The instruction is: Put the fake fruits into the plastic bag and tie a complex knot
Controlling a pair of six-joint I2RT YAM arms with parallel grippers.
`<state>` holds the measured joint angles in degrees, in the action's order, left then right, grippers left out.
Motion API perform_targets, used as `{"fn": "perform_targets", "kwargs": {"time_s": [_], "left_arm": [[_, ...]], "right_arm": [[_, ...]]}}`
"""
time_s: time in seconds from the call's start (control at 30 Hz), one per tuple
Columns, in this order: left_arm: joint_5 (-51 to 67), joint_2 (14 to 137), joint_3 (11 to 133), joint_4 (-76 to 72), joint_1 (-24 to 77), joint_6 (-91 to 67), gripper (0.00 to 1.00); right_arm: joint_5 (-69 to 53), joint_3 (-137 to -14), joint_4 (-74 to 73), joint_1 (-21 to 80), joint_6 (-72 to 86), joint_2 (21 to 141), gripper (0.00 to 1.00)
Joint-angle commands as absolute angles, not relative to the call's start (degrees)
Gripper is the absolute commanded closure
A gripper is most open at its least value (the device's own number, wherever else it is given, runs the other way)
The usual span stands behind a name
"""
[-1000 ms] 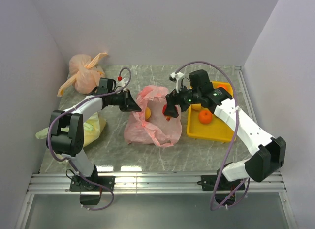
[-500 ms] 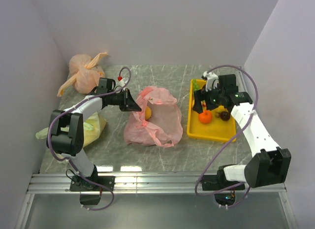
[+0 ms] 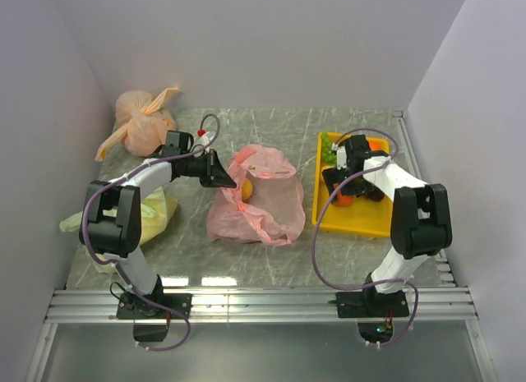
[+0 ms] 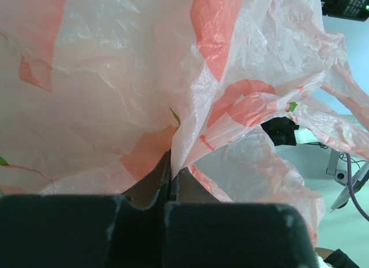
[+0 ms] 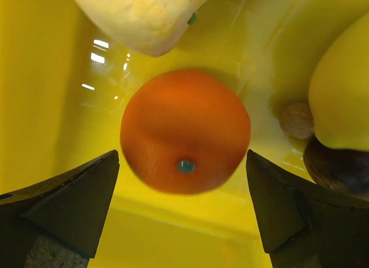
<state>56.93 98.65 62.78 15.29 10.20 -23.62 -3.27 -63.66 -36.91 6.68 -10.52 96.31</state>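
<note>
The pink plastic bag [image 3: 255, 203] lies open mid-table with a yellow fruit [image 3: 246, 187] showing in its mouth. My left gripper [image 3: 223, 175] is shut on the bag's left rim; in the left wrist view the jaws [image 4: 170, 173] pinch a fold of pink film [image 4: 173, 78]. My right gripper [image 3: 339, 193] is open over the yellow tray [image 3: 352, 222], its fingers on either side of an orange fruit [image 5: 185, 131], not touching it. A pale yellow fruit [image 5: 141, 14], a yellow fruit [image 5: 343, 101] and a dark fruit [image 5: 337, 167] lie around it. No knot shows.
A tied orange-peach bag [image 3: 141, 123] sits at the back left. A yellow-green bag [image 3: 152, 215] lies by the left arm. White walls close in the table on three sides.
My right gripper left the pink bag's mouth, swung right and came down over the tray, around the orange fruit. A red fruit it held at the bag is no longer in it. The left gripper stayed put.
</note>
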Motion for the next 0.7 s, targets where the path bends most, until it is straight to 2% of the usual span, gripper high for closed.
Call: {"fn": "perform_targets", "kwargs": {"time_s": [0.0, 0.07, 0.17, 0.2, 0.3, 0.5, 0.57, 0.67], "left_arm": [[58.36, 98.53, 64.86, 15.64, 10.02, -21.88, 0.99], [58.1, 98.44, 64.86, 15.21, 9.93, -22.24, 0.99], [58.01, 98.35, 64.78, 14.33, 10.02, -22.94, 0.99], [58.09, 98.35, 64.6, 13.98, 10.02, -23.37, 0.99], [58.44, 98.26, 64.25, 12.22, 10.02, -25.39, 0.99], [59.06, 97.65, 64.34, 9.94, 10.02, -30.4, 0.99], [59.06, 97.38, 64.25, 9.49, 10.11, -30.94, 0.99], [59.68, 97.38, 63.98, 8.96, 10.11, -31.64, 0.99]], "right_arm": [[-3.07, -66.88, -35.24, 6.33, -9.93, 98.25, 0.03], [-4.39, -67.5, -36.21, 5.8, -9.93, 99.05, 0.09], [-6.84, -67.76, -37.35, 5.01, -10.19, 95.9, 0.23], [-8.16, -67.94, -37.79, 4.92, -10.46, 92.5, 0.31], [-15.36, -67.85, -39.54, 4.83, -11.77, 84.15, 0.4], [-35.12, -69.08, -46.92, 6.85, -17.21, 74.11, 0.48], [-36.47, -69.43, -49.48, 11.06, -18.36, 73.3, 0.52], [-37.87, -70.75, -51.5, 17.39, -19.42, 74.44, 0.53]]}}
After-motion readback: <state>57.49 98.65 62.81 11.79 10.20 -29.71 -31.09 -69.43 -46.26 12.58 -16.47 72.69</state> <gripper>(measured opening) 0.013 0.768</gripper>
